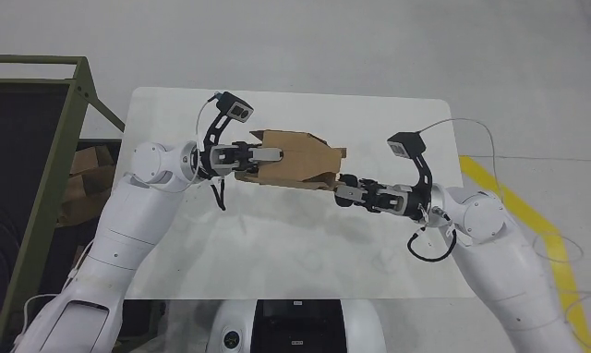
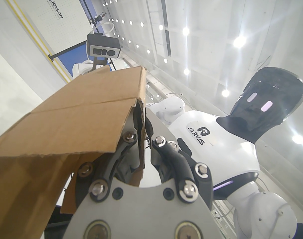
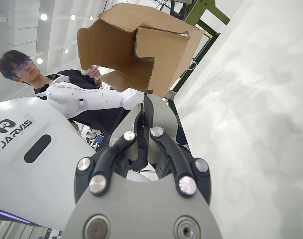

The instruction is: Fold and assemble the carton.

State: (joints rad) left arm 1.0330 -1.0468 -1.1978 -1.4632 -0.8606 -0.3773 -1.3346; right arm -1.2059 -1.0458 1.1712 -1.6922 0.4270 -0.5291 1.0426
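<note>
The carton (image 1: 294, 159) is plain brown all over, with paler, rough edges where it was cut. The surface (image 1: 277, 251) is white with faint grey smudges. The left end effector (image 1: 275, 154) and the right end effector (image 1: 343, 183) are both silver-grey with black fingers and shiny round screws. The floor (image 1: 369, 39) is pale grey, with a yellow stripe (image 1: 489, 183) on the right. On the left is a dark green frame (image 1: 85, 80), with more brown cardboard (image 1: 88, 173) beside it.
</note>
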